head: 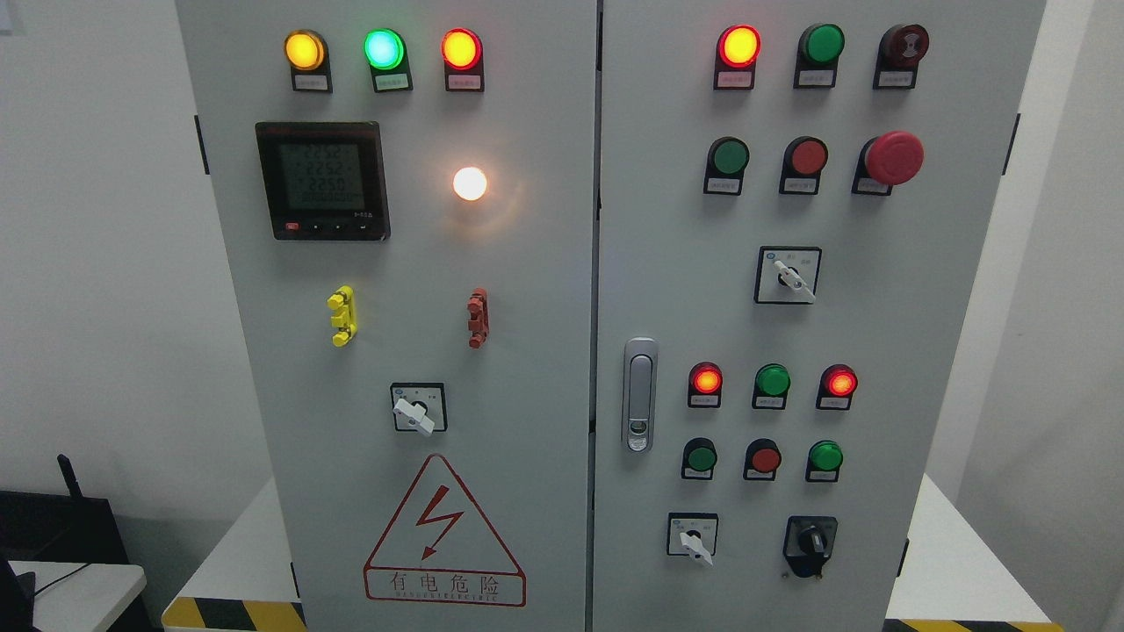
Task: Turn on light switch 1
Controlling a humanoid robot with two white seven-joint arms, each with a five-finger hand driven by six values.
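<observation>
A grey electrical cabinet (527, 369) with two doors fills the head view. On the left door a white rotary switch (418, 408) has its lever pointing down to the right. Above it a round white lamp (470, 183) glows. Three lamps along the top of that door are lit: yellow (305, 50), green (385, 48) and red (461, 48). A digital meter (322, 181) shows figures. Neither of my hands nor arms shows anywhere in the picture.
The right door carries several lamps and buttons, a red emergency stop (892, 158), rotary switches (788, 276) (693, 535) (809, 542) and a door handle (640, 395). Yellow (342, 316) and red (477, 318) terminals sit on the left door. A warning triangle (443, 535) is below.
</observation>
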